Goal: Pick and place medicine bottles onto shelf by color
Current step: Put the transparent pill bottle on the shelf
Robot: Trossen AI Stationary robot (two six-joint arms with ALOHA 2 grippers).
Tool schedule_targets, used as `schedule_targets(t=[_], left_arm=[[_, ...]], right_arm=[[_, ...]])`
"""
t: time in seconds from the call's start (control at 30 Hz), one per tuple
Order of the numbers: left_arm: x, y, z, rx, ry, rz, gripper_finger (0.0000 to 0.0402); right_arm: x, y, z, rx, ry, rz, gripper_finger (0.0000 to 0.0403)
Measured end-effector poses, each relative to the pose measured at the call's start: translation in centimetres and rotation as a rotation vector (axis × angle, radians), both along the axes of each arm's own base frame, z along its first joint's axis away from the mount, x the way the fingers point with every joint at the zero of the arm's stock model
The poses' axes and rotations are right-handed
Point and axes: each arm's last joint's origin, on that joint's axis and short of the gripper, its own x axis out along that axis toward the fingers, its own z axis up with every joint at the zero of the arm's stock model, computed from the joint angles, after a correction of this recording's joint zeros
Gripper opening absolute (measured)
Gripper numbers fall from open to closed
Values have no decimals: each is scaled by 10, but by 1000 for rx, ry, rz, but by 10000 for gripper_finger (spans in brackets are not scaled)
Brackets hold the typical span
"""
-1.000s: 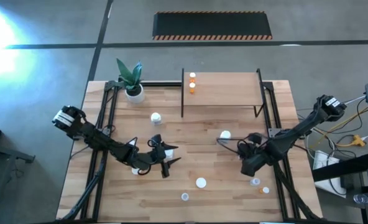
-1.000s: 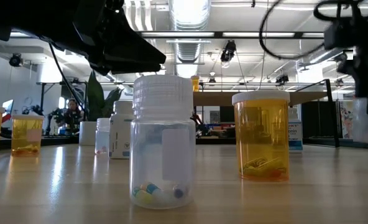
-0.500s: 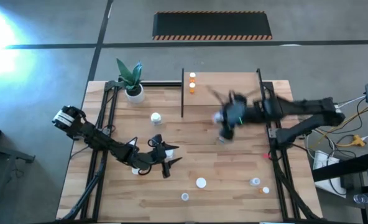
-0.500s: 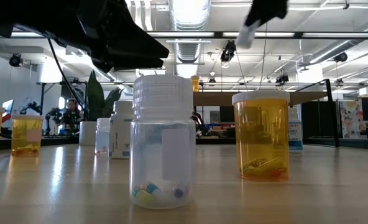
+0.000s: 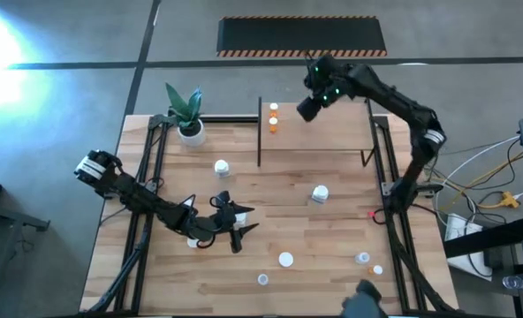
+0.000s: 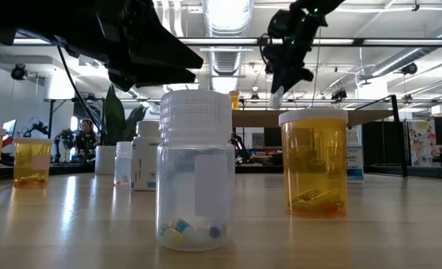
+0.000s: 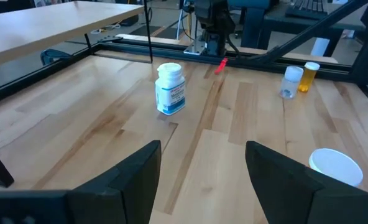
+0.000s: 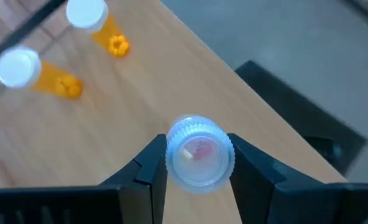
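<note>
Clear bottle [image 8: 198, 152] sits clamped in right fingers [image 8: 151, 163] above shelf [image 5: 332, 124] at twelve o'clock; left fingers [image 7: 129, 174] spread, empty.

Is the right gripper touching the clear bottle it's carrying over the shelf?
Touching. The right wrist view shows the right gripper with both fingers pressed against the clear bottle.

1. The slatted wooden table [image 5: 270, 221] is carrying everything, with black rails running along both side edges.
2. The shelf [image 5: 319, 128] is standing at the table's far edge, and two orange bottles [image 5: 273, 117] are sitting near its left posts.
3. A potted plant [image 5: 188, 124] is standing near the far left corner.
4. A white bottle [image 5: 221, 167] is standing left of centre; another white bottle [image 5: 320, 193] is sitting right of centre.
5. Several small bottles are standing along the near edge (one clear [image 5: 262, 280], one orange [image 5: 378, 270]).
</note>
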Motion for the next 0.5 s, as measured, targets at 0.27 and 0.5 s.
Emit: schedule_targets(t=[0.27,0.5], left_arm=[[0,0,0,2,1,0,218],[0,0,0,2,0,0,218]], right_arm=[[30,-23,-10,60,40,51,138],[35,-24,-8,105,121,92,142]])
